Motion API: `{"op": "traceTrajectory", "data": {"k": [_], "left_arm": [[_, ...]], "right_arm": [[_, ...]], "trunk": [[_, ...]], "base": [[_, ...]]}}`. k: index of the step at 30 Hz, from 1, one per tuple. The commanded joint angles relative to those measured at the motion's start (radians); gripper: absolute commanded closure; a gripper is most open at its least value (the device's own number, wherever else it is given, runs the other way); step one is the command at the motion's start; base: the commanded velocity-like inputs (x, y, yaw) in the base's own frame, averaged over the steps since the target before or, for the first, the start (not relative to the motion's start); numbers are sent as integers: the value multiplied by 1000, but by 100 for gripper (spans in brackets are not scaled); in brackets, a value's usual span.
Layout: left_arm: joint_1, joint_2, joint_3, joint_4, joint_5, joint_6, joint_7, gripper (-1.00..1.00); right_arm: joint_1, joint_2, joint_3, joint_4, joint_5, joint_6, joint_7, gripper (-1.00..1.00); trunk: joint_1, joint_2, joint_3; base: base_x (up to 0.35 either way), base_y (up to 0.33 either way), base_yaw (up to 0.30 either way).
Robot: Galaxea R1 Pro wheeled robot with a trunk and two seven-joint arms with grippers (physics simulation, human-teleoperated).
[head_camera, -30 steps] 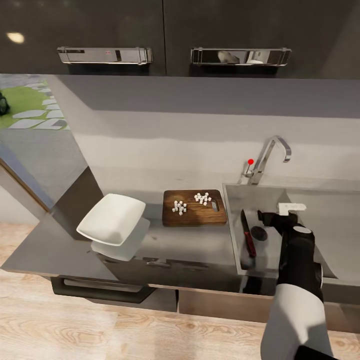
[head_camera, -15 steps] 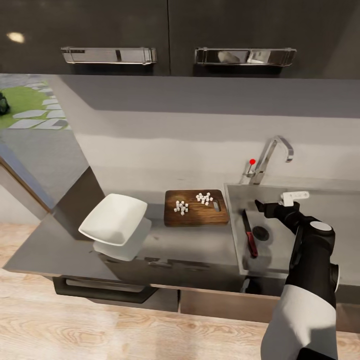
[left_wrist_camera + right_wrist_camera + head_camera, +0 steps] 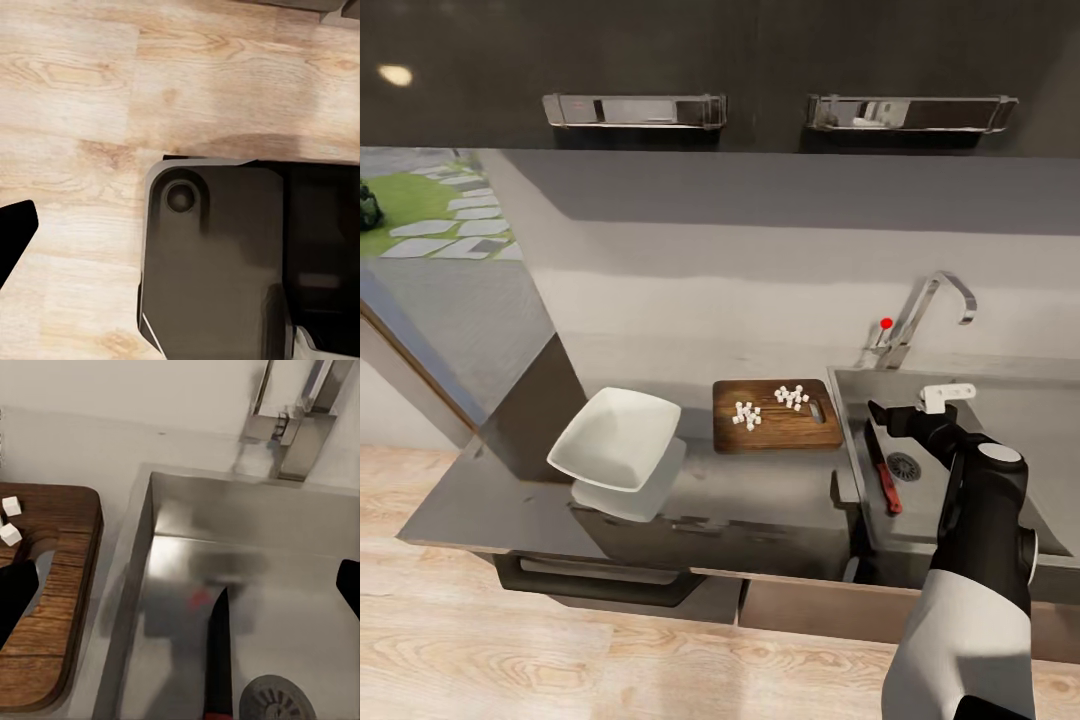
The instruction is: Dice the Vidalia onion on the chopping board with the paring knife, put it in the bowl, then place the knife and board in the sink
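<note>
Red-handled paring knife (image 3: 883, 468) flat in steel sink (image 3: 1000, 500), right gripper (image 3: 905, 408) apparently released, empty above it

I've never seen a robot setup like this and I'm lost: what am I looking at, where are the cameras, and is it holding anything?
This is a simulated kitchen robot with two arms. The large picture comes from its head camera, looking down at a dark countertop. On it sit an empty white bowl and a chopping board carrying diced onion. In the sink lies the red-handled paring knife. The right end effector hovers above the sink, open and empty. Each wrist has its own camera: the right one looks down at the knife and board; the left one faces the wooden floor and a dark part of the robot.
</note>
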Motion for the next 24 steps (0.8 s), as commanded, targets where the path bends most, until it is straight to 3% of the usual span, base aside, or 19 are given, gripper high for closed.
{"op": "traceTrajectory", "data": {"k": [1,6,13,24], "left_arm": [[0,1,-2,-1,6,-1,4,-100],[0,1,-2,-1,6,-1,4,-100],[0,1,-3,-1,6,-1,4,-100],[0,1,-3,-1,6,-1,4,-100]], "right_arm": [[-1,1,-2,3,7,2,9,-100],[-1,1,-3,16,7,2,9,-100],[-2,1,-4,19,7,2,9,-100],[-2,1,-6,64,9,0,7,-100]], "trunk": [[1,-2,-2],[1,-2,-2],[1,-2,-2],[1,-2,-2]], "base": [[0,110,0],[0,201,0],[6,29,0],[101,90,0]]}}
